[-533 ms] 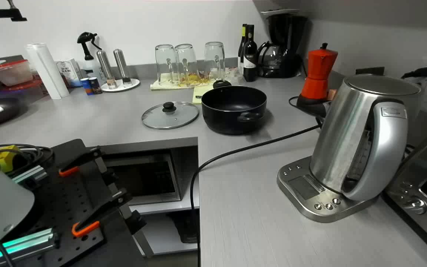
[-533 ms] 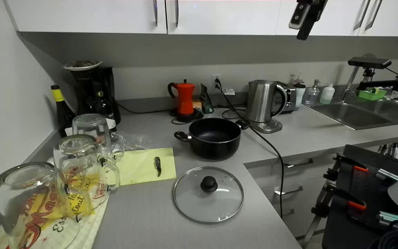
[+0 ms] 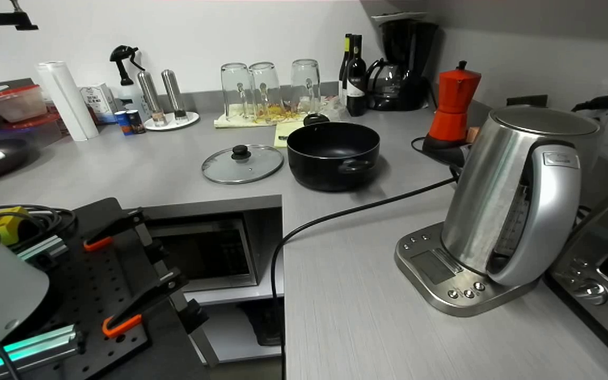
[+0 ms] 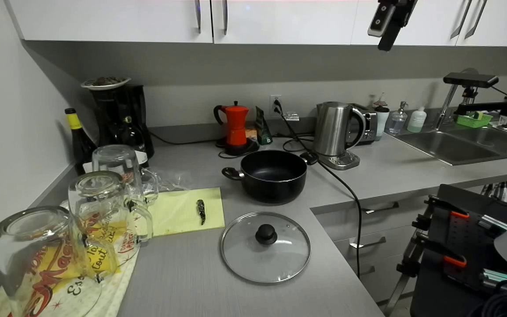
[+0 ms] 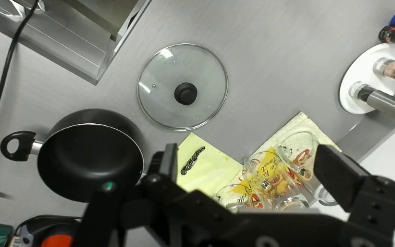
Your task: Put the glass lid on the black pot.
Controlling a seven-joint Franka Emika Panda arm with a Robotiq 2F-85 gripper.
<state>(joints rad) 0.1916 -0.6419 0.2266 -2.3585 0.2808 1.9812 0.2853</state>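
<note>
The glass lid (image 3: pixel 255 164) lies flat on the grey counter with its dark knob up. It also shows in an exterior view (image 4: pixel 247 257) and the wrist view (image 5: pixel 201 63). The black pot (image 3: pixel 320 174) stands upright and uncovered close beside the lid; its dark inside shows in an exterior view (image 4: pixel 273 187) and the wrist view (image 5: pixel 91 154). My gripper (image 5: pixel 247 156) has its fingers wide apart with nothing between them, high above the counter. Part of the gripper (image 4: pixel 391 24) shows at the top edge of an exterior view.
Three upturned glass mugs (image 4: pixel 99 207) stand on a cloth near a yellow cloth (image 4: pixel 178 213). The steel kettle (image 3: pixel 494 200), its black cable (image 3: pixel 367 205) and a red moka pot (image 4: pixel 236 125) stand past the pot. A white plate with two grinders (image 5: pixel 350 91) lies beyond the lid.
</note>
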